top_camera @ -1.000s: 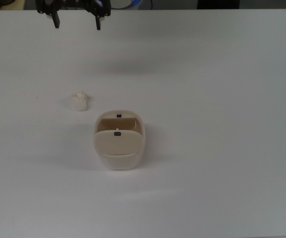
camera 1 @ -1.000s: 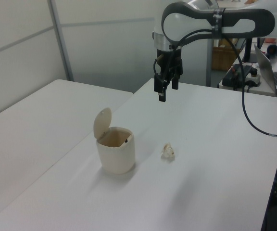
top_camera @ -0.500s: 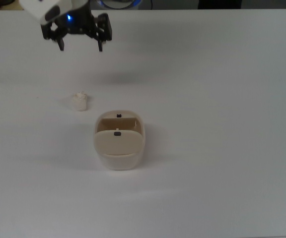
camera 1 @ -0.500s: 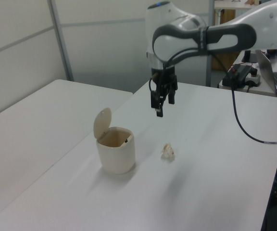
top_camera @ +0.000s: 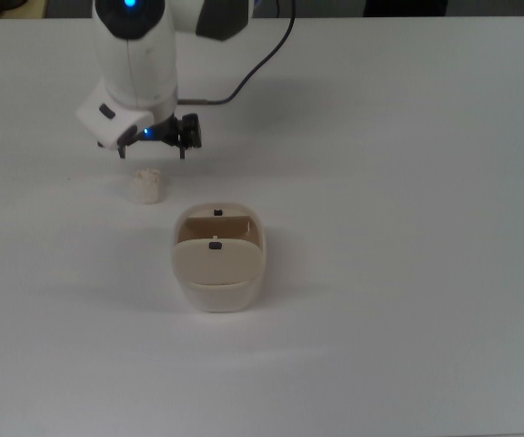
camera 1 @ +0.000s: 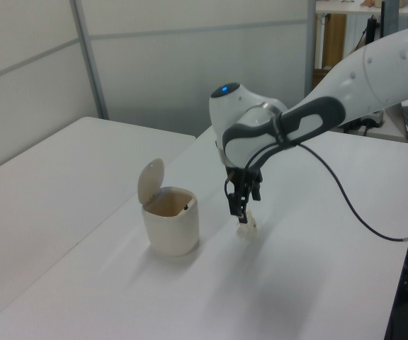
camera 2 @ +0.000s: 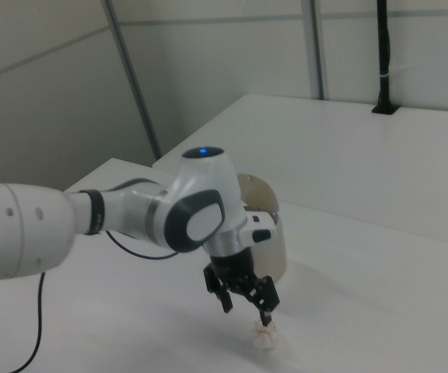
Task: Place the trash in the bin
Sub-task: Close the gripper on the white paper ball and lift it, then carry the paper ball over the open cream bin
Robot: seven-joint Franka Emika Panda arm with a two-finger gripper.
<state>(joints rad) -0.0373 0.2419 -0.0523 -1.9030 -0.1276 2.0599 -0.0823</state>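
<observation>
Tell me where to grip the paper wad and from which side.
Grip the trash across its middle, coming straight down from above. It sits upright and alone on the table, apart from the bin. The open gripper already hangs just above it.

A small off-white crumpled paper wad [top_camera: 146, 186] sits upright on the table — at ten o'clock from the beige plastic bin [top_camera: 218, 270], lid swung open.

Arm bent downward, gripper [top_camera: 151, 151] low over table, fingers [camera 2: 267, 311] spread.
</observation>
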